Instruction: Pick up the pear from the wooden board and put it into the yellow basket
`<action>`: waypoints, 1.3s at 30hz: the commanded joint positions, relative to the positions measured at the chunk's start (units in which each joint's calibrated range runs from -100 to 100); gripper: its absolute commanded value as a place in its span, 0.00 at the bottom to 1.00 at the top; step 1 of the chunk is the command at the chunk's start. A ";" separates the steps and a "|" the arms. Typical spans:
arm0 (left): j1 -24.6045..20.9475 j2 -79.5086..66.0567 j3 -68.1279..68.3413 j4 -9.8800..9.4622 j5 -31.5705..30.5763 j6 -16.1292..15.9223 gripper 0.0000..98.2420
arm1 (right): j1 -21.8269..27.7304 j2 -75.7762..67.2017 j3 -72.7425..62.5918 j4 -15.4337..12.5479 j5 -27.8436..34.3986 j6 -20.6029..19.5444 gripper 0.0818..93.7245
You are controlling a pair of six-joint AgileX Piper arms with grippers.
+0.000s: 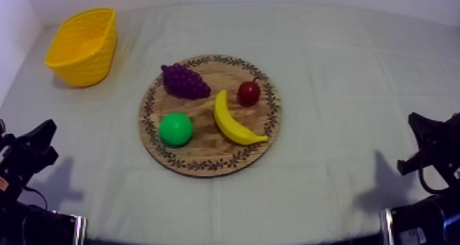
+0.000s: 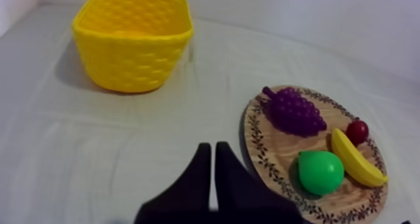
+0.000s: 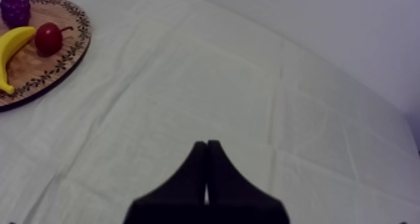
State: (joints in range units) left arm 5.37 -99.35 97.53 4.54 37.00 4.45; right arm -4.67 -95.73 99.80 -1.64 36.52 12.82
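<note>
A green pear [image 1: 176, 129] lies on the near left part of the round wooden board [image 1: 205, 162], beside a banana [image 1: 233, 121]. From the left wrist the pear [image 2: 320, 171] sits on the board [image 2: 262, 148], right of my fingers. The yellow basket [image 1: 83, 46] stands at the far left of the table; the left wrist sees the basket [image 2: 133, 42] ahead. My left gripper [image 1: 49, 128] is raised at the left, shut [image 2: 212, 148] as a narrow wedge on nothing. My right gripper [image 1: 413, 118] rests low at the right, shut [image 3: 206, 145] over bare cloth.
Purple grapes [image 1: 185, 81] and a small red fruit [image 1: 248, 93] share the board's far half. The right wrist sees the board's edge [image 3: 75, 54] with the banana [image 3: 12, 45] and the red fruit [image 3: 49, 39]. White walls border the cloth.
</note>
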 commanded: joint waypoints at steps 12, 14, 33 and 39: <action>0.70 16.61 -9.87 13.59 8.80 -15.53 0.00 | 0.00 -0.03 -0.02 0.01 0.02 0.00 0.00; 0.46 19.95 -11.99 13.89 10.78 -16.03 0.00 | 0.00 -0.03 -0.02 0.01 0.02 0.00 0.00; 2.83 50.49 -43.83 10.14 31.61 -8.51 0.00 | 0.00 -0.03 -0.02 0.01 0.02 0.00 0.00; 6.80 59.84 -54.88 7.72 36.75 -4.63 0.00 | 0.00 -0.03 -0.02 0.01 0.02 0.00 0.00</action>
State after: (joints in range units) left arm 10.91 -43.23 47.43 12.61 72.66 -1.43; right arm -4.67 -95.73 99.80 -1.64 36.52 12.82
